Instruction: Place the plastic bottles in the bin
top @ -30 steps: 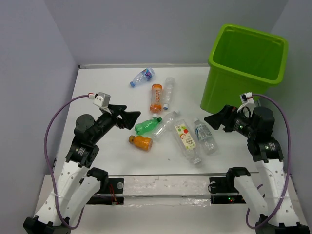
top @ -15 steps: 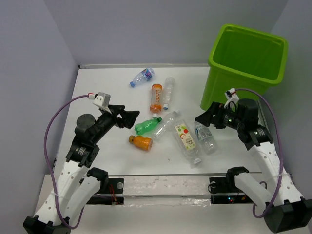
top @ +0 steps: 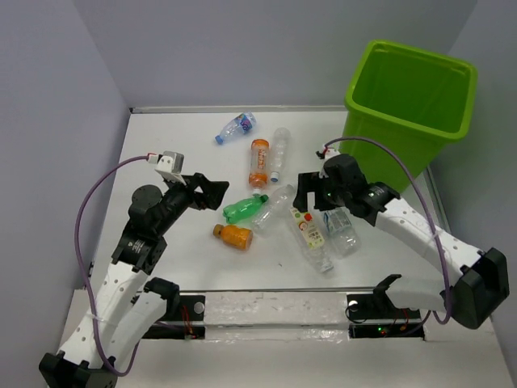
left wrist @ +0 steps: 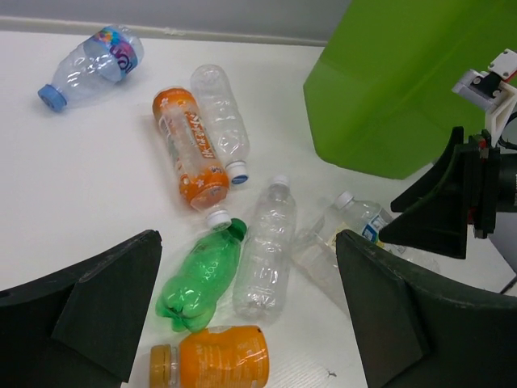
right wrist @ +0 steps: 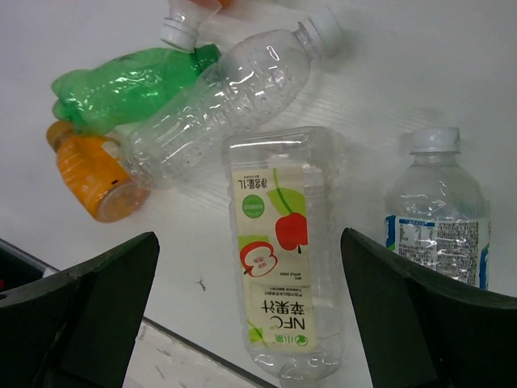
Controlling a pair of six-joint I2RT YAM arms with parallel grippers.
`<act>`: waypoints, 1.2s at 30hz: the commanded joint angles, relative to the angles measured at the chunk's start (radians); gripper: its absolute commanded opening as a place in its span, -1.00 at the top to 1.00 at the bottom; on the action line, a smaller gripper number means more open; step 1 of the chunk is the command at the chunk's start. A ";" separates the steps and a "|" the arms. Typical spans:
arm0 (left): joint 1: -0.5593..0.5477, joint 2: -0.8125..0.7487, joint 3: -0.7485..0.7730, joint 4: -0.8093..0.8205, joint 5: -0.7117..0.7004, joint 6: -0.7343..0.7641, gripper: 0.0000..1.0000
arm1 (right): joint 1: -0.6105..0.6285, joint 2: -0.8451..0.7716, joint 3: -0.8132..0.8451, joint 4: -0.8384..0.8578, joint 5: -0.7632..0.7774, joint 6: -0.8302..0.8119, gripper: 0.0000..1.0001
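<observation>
Bottles (right wrist: 279, 259) under outstretched R arm (top: 404, 220), R fingers (right wrist: 89, 299) spread; L fingers (left wrist: 97, 315) spread too.

A white table (top: 178, 145) sits closed in by 3 plain grey-lavender walls: the back wall (top: 242, 48), the left wall (top: 56, 121) and the right wall (top: 494, 48); a thin pale strip (top: 202, 108) runs along the table's far edge; the light is even and soft, casting only faint shadows.
</observation>
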 commanded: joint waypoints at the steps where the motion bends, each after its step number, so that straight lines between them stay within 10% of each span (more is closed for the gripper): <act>1: -0.004 0.031 0.025 -0.023 -0.044 -0.006 -0.98 | 0.108 0.118 0.107 -0.068 0.226 -0.066 -0.99; 24: -0.002 0.063 0.029 -0.031 -0.070 -0.015 -0.98 | 0.211 0.408 0.182 -0.126 0.320 -0.110 -0.96; 30: -0.001 0.076 0.032 -0.058 -0.093 -0.018 -0.98 | 0.222 0.356 0.211 -0.152 0.356 -0.093 0.10; 36: 0.001 0.085 0.035 -0.054 -0.087 -0.024 -0.98 | 0.271 0.163 0.357 -0.260 0.376 -0.108 0.28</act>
